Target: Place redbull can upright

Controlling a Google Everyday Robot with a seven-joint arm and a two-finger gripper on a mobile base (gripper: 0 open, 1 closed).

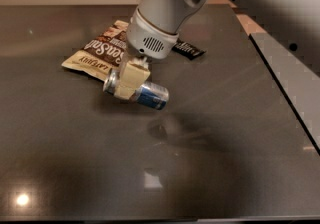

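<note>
The redbull can (151, 96), silver and blue, is held on its side and slightly tilted, its silver top pointing left and its blue end lower right. My gripper (129, 82) comes down from the grey arm (165, 13), and its cream fingers (134, 75) are closed around the can's left half. The can seems to hang a little above the dark tabletop (75, 158), with a shadow on the surface below and to the right of it.
A brown-and-cream snack bag (97, 50) lies flat just behind and left of the can. A small black packet (189, 49) lies behind the arm. The table's right edge (285, 88) runs diagonally, with a lighter floor beyond it.
</note>
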